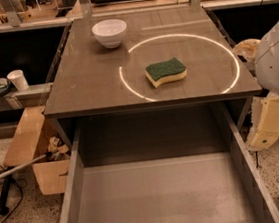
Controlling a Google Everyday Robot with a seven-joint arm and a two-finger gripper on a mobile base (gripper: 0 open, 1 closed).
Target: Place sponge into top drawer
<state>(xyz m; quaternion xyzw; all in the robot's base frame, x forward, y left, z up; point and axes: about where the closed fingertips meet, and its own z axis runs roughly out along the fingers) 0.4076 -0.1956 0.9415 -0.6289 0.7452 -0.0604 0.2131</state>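
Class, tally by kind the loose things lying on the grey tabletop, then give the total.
Sponge: 1
White bowl: 1
Total on the tabletop: 2
The claw is partly in view, with part of the arm, at the right edge.
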